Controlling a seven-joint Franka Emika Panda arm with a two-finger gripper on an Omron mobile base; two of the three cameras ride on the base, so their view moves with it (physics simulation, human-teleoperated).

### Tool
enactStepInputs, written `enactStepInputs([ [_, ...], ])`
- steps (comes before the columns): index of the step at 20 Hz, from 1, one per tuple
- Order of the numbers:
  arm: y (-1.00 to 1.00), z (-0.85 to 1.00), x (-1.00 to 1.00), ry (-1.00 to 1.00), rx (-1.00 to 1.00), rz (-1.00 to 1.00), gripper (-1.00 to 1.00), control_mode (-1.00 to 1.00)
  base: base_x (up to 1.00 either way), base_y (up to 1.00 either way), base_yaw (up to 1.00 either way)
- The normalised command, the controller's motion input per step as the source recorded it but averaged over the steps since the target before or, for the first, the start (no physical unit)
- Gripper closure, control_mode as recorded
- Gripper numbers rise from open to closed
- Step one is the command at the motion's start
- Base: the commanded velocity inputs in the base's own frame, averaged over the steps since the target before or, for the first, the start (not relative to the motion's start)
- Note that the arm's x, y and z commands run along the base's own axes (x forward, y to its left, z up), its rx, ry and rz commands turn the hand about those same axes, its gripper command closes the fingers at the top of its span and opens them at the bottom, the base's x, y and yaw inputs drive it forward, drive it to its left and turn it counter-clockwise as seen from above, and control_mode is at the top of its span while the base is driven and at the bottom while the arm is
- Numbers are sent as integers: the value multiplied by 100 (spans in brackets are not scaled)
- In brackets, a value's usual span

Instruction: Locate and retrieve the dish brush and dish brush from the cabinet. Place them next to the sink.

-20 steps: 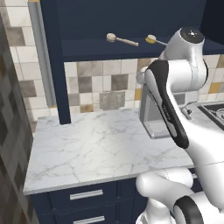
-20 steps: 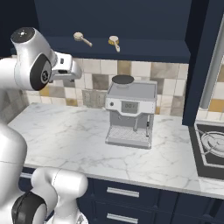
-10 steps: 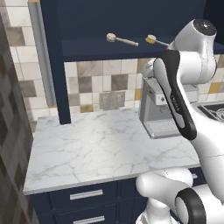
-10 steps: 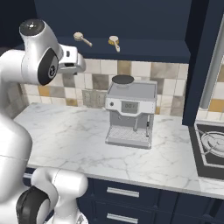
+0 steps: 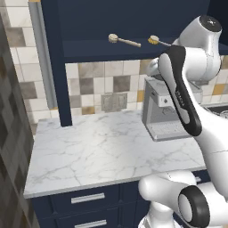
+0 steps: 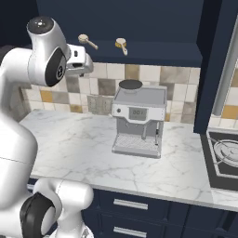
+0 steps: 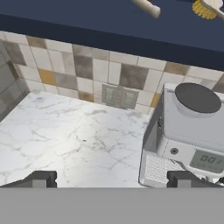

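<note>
Two dish brushes lie on the open shelf of the navy cabinet (image 5: 133, 22). The pale wooden brush (image 5: 123, 41) is on the left and the yellow-bristled brush (image 5: 155, 40) on the right. The right base view has the same pair, wooden brush (image 6: 87, 41) and yellow brush (image 6: 122, 45). My gripper (image 7: 113, 179) is open and holds nothing, its fingertips (image 7: 41, 178) set wide apart. It hangs below and in front of the shelf, and in the hand view the wooden handle (image 7: 146, 6) and yellow bristles (image 7: 204, 8) sit at the top edge. The sink is out of view.
A grey coffee machine (image 6: 138, 118) stands on the white marble counter (image 5: 98, 151) under the shelf, against the tiled wall with an outlet plate (image 7: 119, 96). A black stovetop (image 6: 224, 158) lies at the right. Navy drawers (image 6: 139, 204) run below the counter.
My arm has lifted, and the hand has come up and closer to the shelf. The brushes have not moved, and the gripper has stayed open.
</note>
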Motion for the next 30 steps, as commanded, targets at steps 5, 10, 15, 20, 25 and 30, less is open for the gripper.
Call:
enactStepInputs([
  [5, 0, 26, 4, -3, -1, 0, -100, -100, 0, 0, 0],
  [10, -3, 21, 19, 0, 0, 0, -100, -100, 0, 0, 0],
  [15, -13, 2, 32, -6, 1, 0, -100, -100, 0, 0, 0],
  [20, -17, 1, 15, -12, 7, 0, -100, -100, 0, 0, 0],
  [25, -17, 2, 28, -3, 2, 0, -100, -100, 0, 0, 0],
  [30, -9, 11, 39, 1, 0, 1, -100, -100, 0, 0, 0],
])
